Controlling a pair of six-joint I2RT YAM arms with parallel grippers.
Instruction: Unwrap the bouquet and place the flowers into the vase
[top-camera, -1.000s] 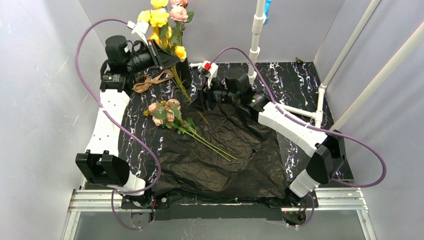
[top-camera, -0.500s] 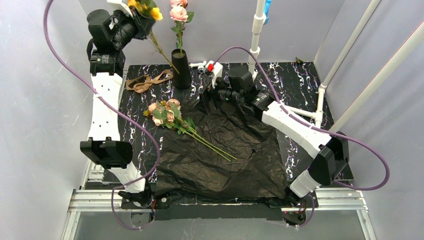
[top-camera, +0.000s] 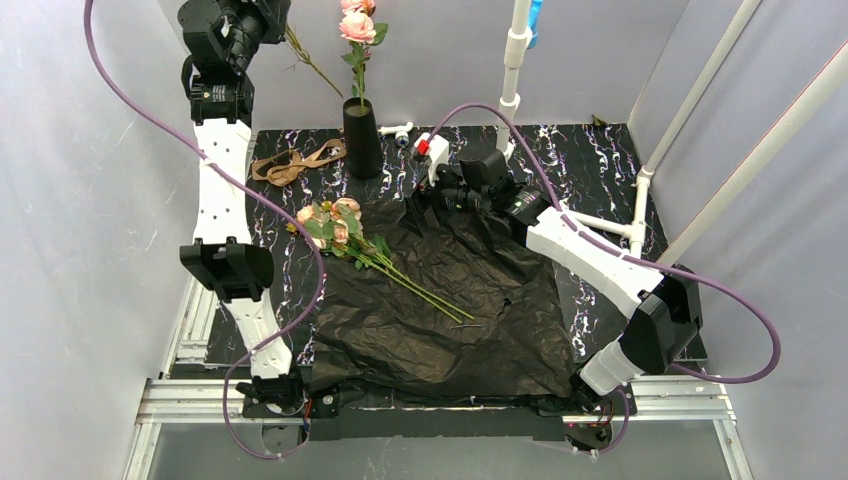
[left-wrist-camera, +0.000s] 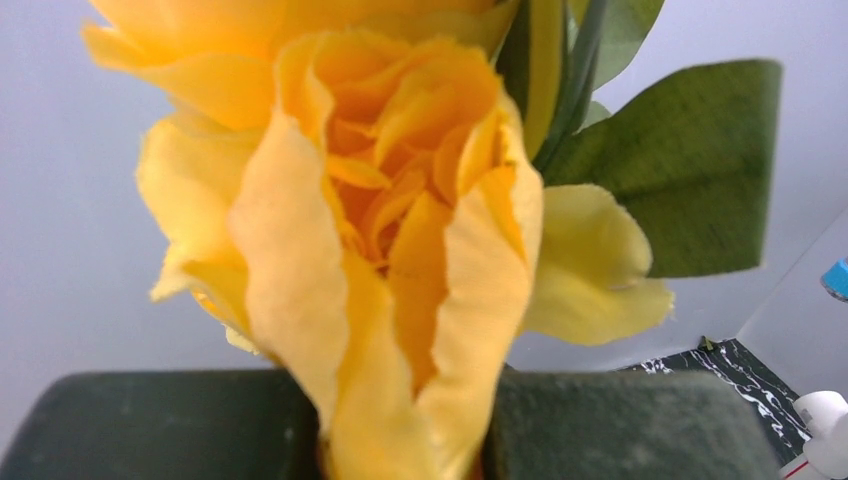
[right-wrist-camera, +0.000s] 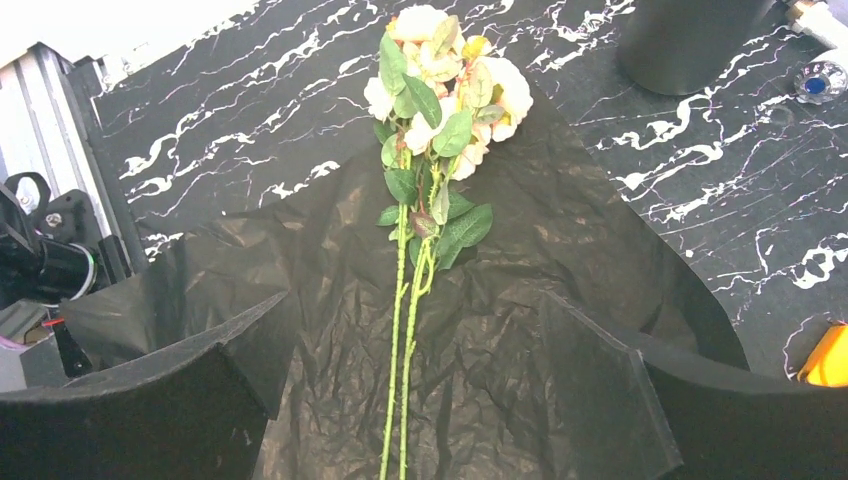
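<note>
The left gripper (top-camera: 266, 14), high left of the tall matte black vase (top-camera: 361, 138), pinches yellow artificial roses (left-wrist-camera: 380, 230), while the spread right gripper (right-wrist-camera: 420, 395) hovers over light, probably springy pink roses (right-wrist-camera: 445, 70) lying on crinkled black paper (top-camera: 440, 310), best taken mid-stem.

Legible text, labels, brands, numbers, signs: none in any view.
</note>
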